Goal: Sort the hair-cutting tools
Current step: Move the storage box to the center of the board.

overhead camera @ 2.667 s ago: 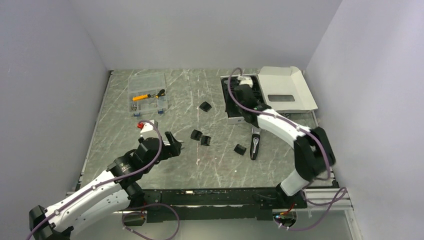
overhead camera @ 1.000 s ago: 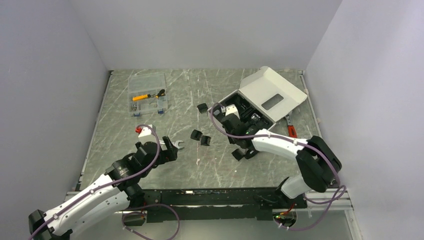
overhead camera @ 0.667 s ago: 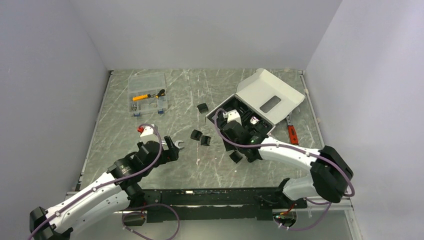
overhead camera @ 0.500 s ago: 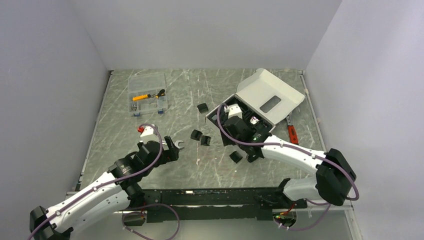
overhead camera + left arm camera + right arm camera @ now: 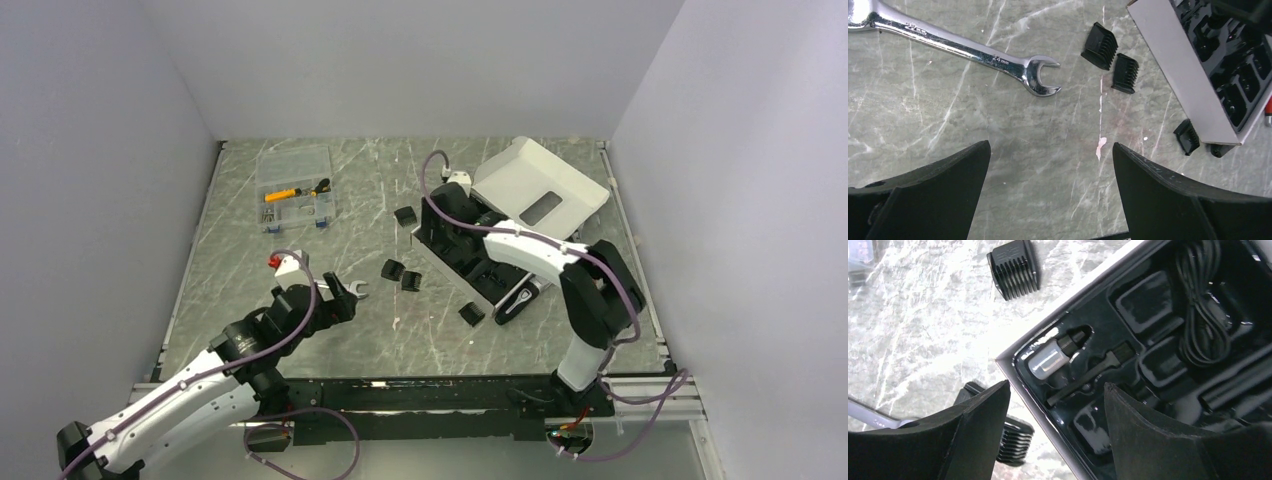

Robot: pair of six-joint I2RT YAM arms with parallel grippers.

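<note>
Gripping anything, either hand? (operator)

No. Your left gripper (image 5: 1050, 147) hangs over the table (image 5: 240, 250) in the lower left of the top view. Its jaws are spread wide with nothing between them, and the silver wrench (image 5: 973, 50) lies ahead of its fingertips. Your right gripper (image 5: 1057, 387) hovers over the left corner of the open box (image 5: 1188, 75). Its fingers are apart and empty, above the tray's small bottle (image 5: 1048, 360) and brush (image 5: 1088, 375). (spotter)

Where are the hair tools? (operator)

Your clipper (image 5: 522, 295) lies at the box's lower right corner, centre right of the top view. I cannot tell whether it touches the wall. Outside the box, on the table, lie four combs. The upper comb (image 5: 405, 215) is near the box's upper left side. The centre-left comb (image 5: 392, 269) and centre-right comb (image 5: 411, 282) sit side by side at frame centre. The lone comb (image 5: 471, 314) is just beside the box's near wall, left of the clipper. (spotter)

Anything else? (operator)

Your box's white lid (image 5: 525, 175) stands open toward the upper right. A coiled cable (image 5: 1205, 325) sits in the tray. A clear organizer case (image 5: 295, 188) rests well apart in the upper left. (spotter)
</note>
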